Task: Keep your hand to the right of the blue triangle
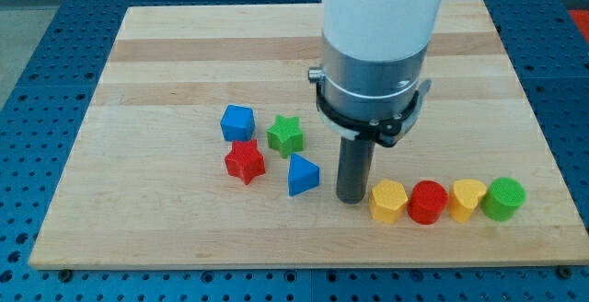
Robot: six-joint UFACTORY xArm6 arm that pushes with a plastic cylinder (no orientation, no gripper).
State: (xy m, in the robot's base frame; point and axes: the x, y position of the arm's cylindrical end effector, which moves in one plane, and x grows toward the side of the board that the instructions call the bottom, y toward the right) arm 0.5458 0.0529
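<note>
Tip parked right of the blue triangle; position looks on target.

Blue triangle (pixel 303 175) sits near the board's centre, a bit toward the view's bottom. My tip (pixel 351 199) is down on the wooden board (pixel 166 53) just beside it on the view's right, a small gap between, not touching. No jaws on this tool: bare rod, holding nothing. Just right of the tip a row runs rightward: yellow block (pixel 387 201), red round block (pixel 427 202), second yellow block (pixel 467 199), green round block (pixel 504 198). Left of the triangle: red star (pixel 245 161), green star (pixel 285 134), blue cube (pixel 236 122). My read: slot between triangle and row is tight, so drift either way risks a nudge.
</note>
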